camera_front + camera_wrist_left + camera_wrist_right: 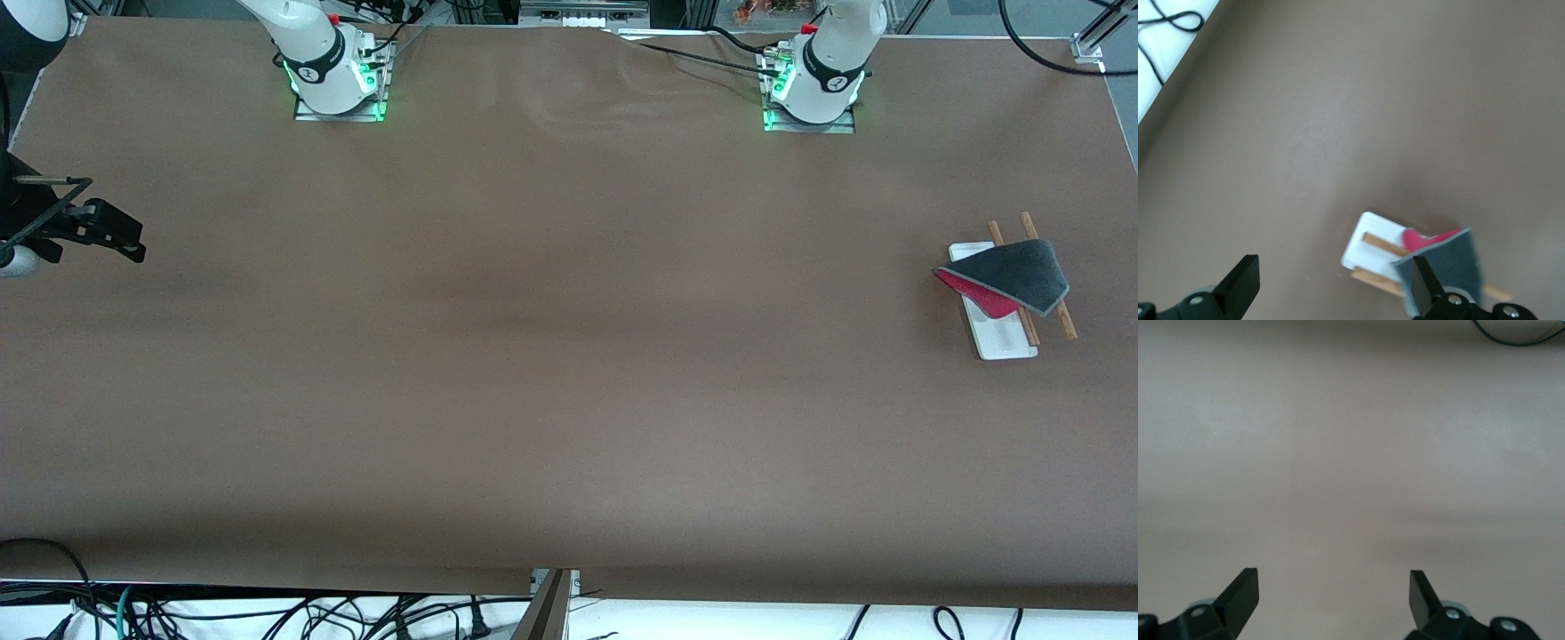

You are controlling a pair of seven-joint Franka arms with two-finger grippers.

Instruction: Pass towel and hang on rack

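The towel (pixel 1013 276) lies draped over the rack (pixel 1005 340) at the left arm's end of the table, dark grey side up with a red-pink corner folded out. The rack's two brown rods (pixel 1063 318) stick out from under the cloth above its white base. In the left wrist view my left gripper (pixel 1335 268) hangs open and empty over the table beside the rack (pixel 1368 241), and the towel (pixel 1451 259) shows past one finger. My left gripper is outside the front view. My right gripper (pixel 1335 581) is open and empty above bare table at the right arm's end (pixel 120 238).
A brown cover (pixel 551 356) spans the whole table. Both arm bases (pixel 338 80) stand along the edge farthest from the front camera. Cables (pixel 267 613) lie off the table's near edge.
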